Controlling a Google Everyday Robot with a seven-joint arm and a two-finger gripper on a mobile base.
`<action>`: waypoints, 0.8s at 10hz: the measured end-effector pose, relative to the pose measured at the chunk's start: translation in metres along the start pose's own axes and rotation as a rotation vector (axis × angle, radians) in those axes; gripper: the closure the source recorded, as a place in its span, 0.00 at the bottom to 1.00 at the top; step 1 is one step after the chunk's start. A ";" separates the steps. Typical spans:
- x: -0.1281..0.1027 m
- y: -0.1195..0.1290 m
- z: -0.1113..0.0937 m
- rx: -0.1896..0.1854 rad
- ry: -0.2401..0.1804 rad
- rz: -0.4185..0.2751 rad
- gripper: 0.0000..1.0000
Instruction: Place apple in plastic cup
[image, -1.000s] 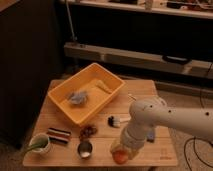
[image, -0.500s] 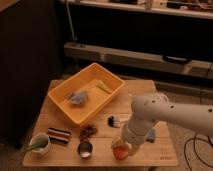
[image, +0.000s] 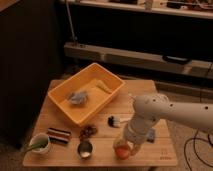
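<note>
The apple (image: 122, 151), small, round and orange-red, is near the table's front edge, right of the metal cup. My gripper (image: 128, 144) points down right over it, at the end of the white arm (image: 155, 112) that reaches in from the right. The gripper is well above the apple's top. I see no light-green plastic cup; it may be hidden under the gripper and the apple.
On the wooden table (image: 55, 159) stand a yellow bin (image: 107, 100) with a grey rag (image: 76, 97), dark grapes (image: 88, 131), a shiny metal cup (image: 85, 149), a white cup with green contents (image: 40, 144), a striped packet (image: 59, 135) and a small black-and-white object (image: 114, 121).
The arm has hardly moved over the apple. The apple stays below the gripper's tip near the front edge.
</note>
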 end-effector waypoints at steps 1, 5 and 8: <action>-0.003 0.000 0.001 0.001 0.002 0.002 0.68; -0.018 -0.001 0.003 0.009 0.000 0.003 0.30; -0.023 -0.002 0.004 0.008 0.001 -0.001 0.20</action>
